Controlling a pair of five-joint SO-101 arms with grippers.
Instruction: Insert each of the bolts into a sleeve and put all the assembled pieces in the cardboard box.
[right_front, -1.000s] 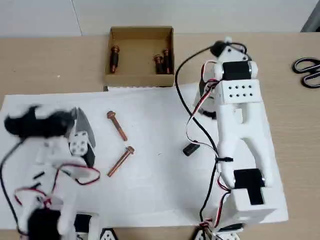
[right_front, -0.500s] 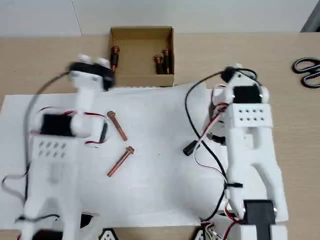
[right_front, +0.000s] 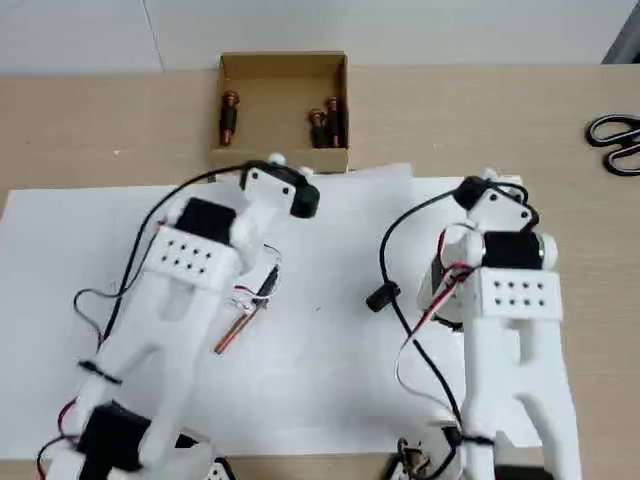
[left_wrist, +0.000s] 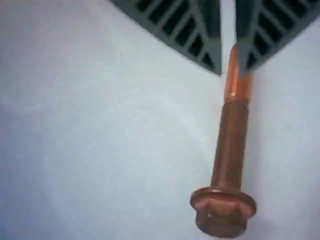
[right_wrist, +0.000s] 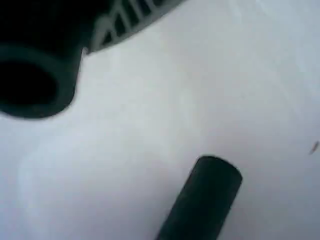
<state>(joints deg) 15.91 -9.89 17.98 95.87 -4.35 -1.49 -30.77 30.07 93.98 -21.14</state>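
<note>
A copper bolt (left_wrist: 227, 150) lies on the white paper (right_front: 330, 360), its threaded tip under the fingertips of my left gripper (left_wrist: 228, 55). In the high view the left arm (right_front: 190, 265) covers that bolt, and a second bolt (right_front: 240, 326) lies beside it. One black sleeve (right_wrist: 202, 200) lies on the paper, also seen as the black sleeve (right_front: 382, 297) left of the right arm (right_front: 510, 300). Another sleeve (right_wrist: 35, 80) shows end-on right beside my right gripper (right_wrist: 130, 17). The cardboard box (right_front: 283, 65) holds three assembled pieces.
Scissors (right_front: 615, 142) lie on the wooden table at the far right. Loose black cables hang from both arms over the paper's middle. The box stands just beyond the paper's far edge.
The left arm swung from the paper's left side over to the bolts. The right arm drew back from beside the box toward the near edge.
</note>
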